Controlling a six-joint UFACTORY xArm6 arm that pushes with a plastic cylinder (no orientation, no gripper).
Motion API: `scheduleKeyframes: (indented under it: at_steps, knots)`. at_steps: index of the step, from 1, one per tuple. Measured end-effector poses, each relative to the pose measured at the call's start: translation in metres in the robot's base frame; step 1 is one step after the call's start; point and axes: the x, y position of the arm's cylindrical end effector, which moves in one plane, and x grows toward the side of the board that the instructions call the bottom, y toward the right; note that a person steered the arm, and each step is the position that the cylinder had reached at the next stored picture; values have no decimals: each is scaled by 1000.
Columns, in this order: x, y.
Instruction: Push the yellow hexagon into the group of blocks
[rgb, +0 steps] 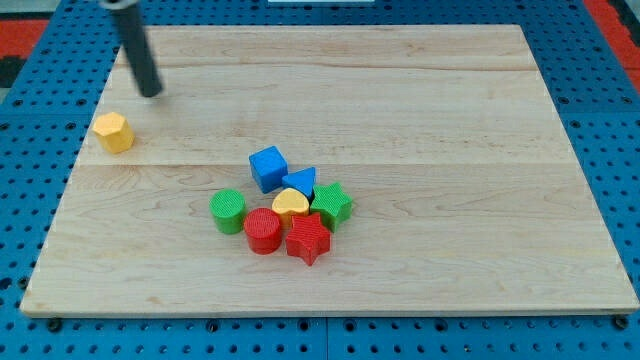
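Camera view shows the yellow hexagon (113, 132) alone near the left edge of the wooden board (420, 90), in the upper left of the frame and well apart from everything else. My tip (152, 93) stands just above it and a little to the view's right, near but apparently not touching; the angle makes the gap hard to judge. There are no jaws to speak of, only the bare rod, so nothing is clamped or held.

Lower and toward the middle of the frame sits the group: a blue cube (268, 167) at its top, a blue triangle (301, 182) just beside it, a green star (332, 204) on the right, a yellow heart (291, 204) in the centre, a green cylinder (228, 211) on the left, and a red cylinder (263, 231) and red star (308, 238) along the bottom, most of them touching their neighbours.

By my judgement the task is hardly begun: the hexagon has the whole stretch to the group left to travel, down and to the view's right. The tip would need to get behind it on its upper left side first.
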Motion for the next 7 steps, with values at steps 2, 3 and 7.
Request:
scheduleKeyframes:
  at_steps: [2,3,7]
  knots:
    - [94,33]
    - [82,-18]
    - [123,136]
